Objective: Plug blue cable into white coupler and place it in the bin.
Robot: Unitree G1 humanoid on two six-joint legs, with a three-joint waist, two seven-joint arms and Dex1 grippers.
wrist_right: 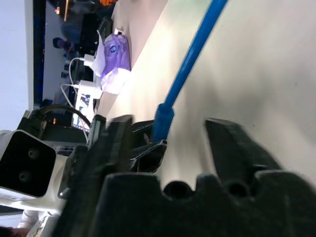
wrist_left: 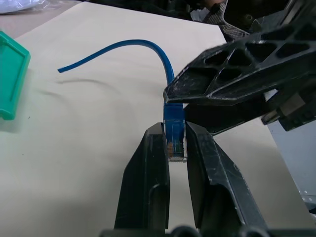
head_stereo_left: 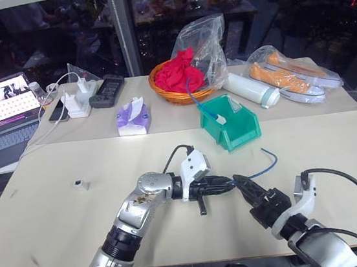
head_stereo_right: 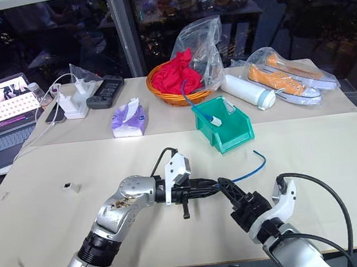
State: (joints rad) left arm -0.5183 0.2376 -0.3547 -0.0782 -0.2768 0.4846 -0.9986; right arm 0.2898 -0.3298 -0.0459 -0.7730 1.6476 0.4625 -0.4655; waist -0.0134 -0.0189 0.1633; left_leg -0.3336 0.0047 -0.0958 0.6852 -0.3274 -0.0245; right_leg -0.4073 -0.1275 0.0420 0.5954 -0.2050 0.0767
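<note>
Blue cable (wrist_left: 174,123) runs lengthwise between left gripper (wrist_left: 176,148) fingers.

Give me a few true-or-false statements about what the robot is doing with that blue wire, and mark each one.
1. The left gripper has its fingers shut on the plug of the blue cable. True.
2. The white coupler is already on the cable. False: it lies alone on the table, off to the robot's left.
3. The bin is orange. False: it is teal-green.
4. The right gripper is beside the cable near the left gripper. True.
5. The cable's far end rests inside the bin. False: it trails over the table, outside the bin.
</note>
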